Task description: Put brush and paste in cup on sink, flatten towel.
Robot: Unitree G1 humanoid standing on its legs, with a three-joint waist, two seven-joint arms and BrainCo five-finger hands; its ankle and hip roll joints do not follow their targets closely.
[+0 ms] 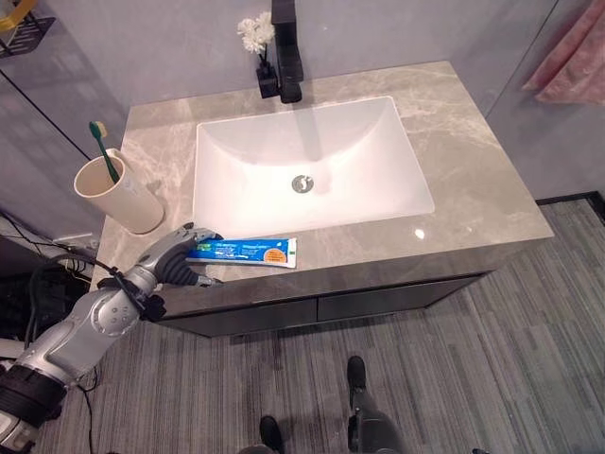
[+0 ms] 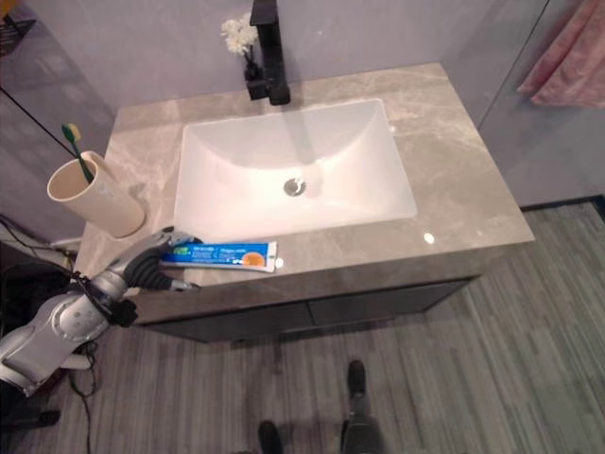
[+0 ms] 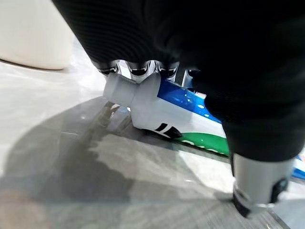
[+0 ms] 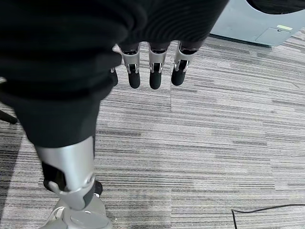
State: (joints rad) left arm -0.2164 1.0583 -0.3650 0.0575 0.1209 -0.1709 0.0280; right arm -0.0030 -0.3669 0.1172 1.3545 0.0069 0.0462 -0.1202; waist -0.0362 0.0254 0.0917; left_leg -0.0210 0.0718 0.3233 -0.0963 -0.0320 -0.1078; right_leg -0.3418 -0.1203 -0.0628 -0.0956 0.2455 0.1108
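The blue, white and green toothpaste tube (image 1: 244, 252) lies flat on the grey counter (image 1: 473, 189) near its front edge, white cap (image 3: 119, 89) toward the cup. My left hand (image 1: 175, 260) straddles that cap end: the fingers reach over to the tube's far side, and the thumb (image 3: 257, 191) rests on the near side, apart from the tube. A green toothbrush (image 1: 104, 147) stands in the beige cup (image 1: 118, 194) at the counter's left edge. A pink towel (image 1: 572, 66) hangs at the upper right. My right hand (image 4: 152, 71) hangs over the floor with relaxed fingers, holding nothing.
A white basin (image 1: 213, 142) is sunk in the middle of the counter, behind the tube. A black faucet (image 1: 286, 47) and a small vase of white flowers (image 1: 257, 38) stand at the back. Striped grey floor (image 1: 454, 378) runs in front of the cabinet.
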